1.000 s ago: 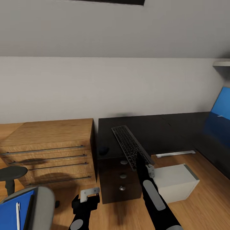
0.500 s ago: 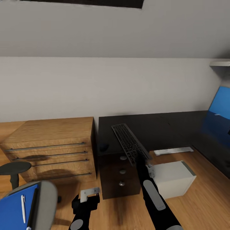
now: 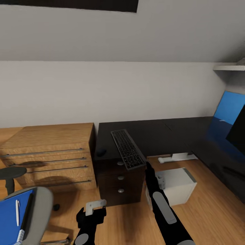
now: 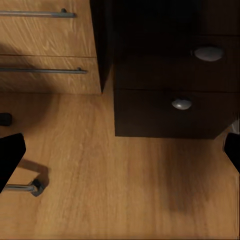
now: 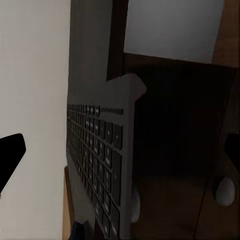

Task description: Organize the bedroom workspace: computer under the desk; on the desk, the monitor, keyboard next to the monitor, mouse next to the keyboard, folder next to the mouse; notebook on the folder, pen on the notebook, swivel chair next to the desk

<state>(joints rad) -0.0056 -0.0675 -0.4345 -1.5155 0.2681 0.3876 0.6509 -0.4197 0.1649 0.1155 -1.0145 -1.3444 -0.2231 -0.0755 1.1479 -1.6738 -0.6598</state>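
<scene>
The slim keyboard (image 3: 126,149) lies on the black desk (image 3: 163,131) above the drawer unit, with the dark mouse (image 3: 101,152) to its left. My right gripper (image 3: 149,167) is open just off the keyboard's near right corner; the keyboard (image 5: 97,155) looms ahead between its spread fingers. The grey computer (image 3: 177,185) stands on the floor under the desk. The monitor (image 3: 238,131) shows at the right edge. The swivel chair (image 3: 39,207) at lower left carries the blue folder (image 3: 8,223) with the pen (image 3: 17,212) on it. My left gripper (image 3: 91,213) hangs open over the floor. The notebook is out of view.
An oak dresser (image 3: 51,153) stands left of the desk. The black drawer unit (image 3: 119,182) sits under the keyboard, its knobs (image 4: 182,103) ahead of my left gripper (image 4: 120,155). A blue back panel (image 3: 229,107) and a shelf (image 3: 231,67) are at the right.
The whole view has shifted: desk, dresser and computer slid left in the picture and the monitor came in at the right. The keyboard's end now lies left of my right gripper.
</scene>
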